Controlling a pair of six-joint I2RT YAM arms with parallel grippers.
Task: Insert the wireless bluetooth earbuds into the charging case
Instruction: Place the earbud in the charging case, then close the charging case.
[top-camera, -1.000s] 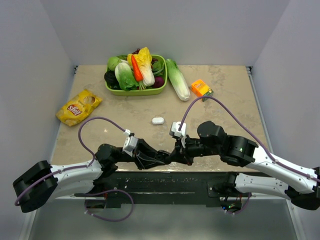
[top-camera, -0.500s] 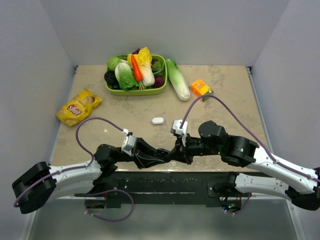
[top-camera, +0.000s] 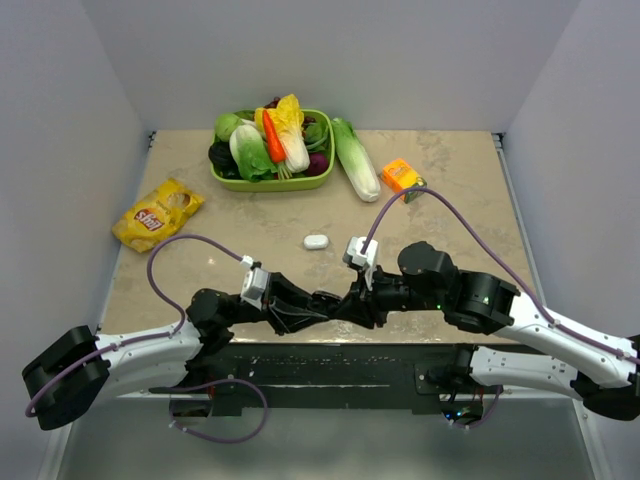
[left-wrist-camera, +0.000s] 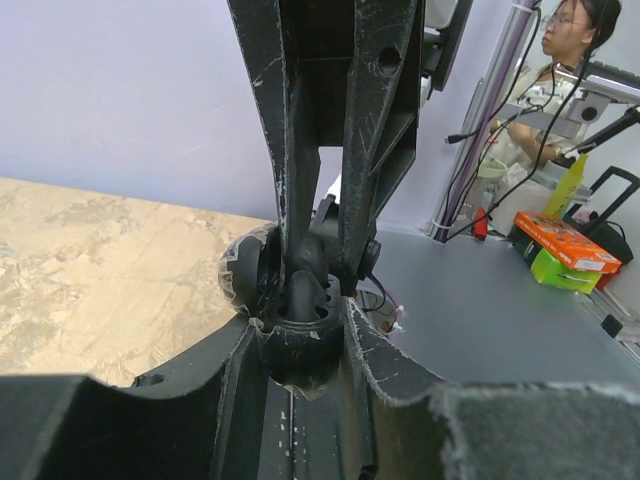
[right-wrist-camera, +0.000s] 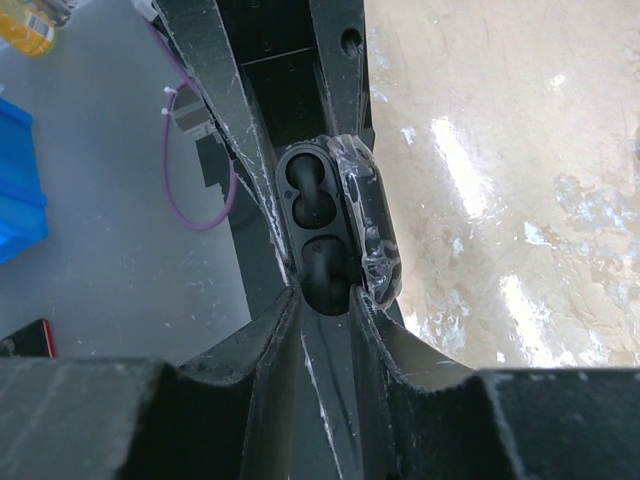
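My left gripper (top-camera: 325, 306) is shut on the open black charging case (left-wrist-camera: 300, 355), held above the table's near edge. In the right wrist view the case (right-wrist-camera: 288, 215) shows its two wells, with the plastic-wrapped lid (right-wrist-camera: 366, 228) swung to the right. A glossy black earbud (right-wrist-camera: 322, 262) sits in the nearer well. My right gripper (right-wrist-camera: 325, 292) meets the case head-on, its jaws slightly parted on either side of that bud. From the left wrist the bud (left-wrist-camera: 303, 292) stands up out of the case between the right fingers (left-wrist-camera: 285, 150). What the farther well holds is unclear.
A small white oval case (top-camera: 316, 241) lies shut mid-table. At the back stands a green basket (top-camera: 262, 184) of vegetables, with a cabbage (top-camera: 355, 160) and an orange box (top-camera: 401, 176) to its right. A yellow chips bag (top-camera: 157, 213) lies at left.
The right gripper's jaws have parted a little around the black earbud. Both arms stay joined at the case, and the left wrist has shifted slightly left.
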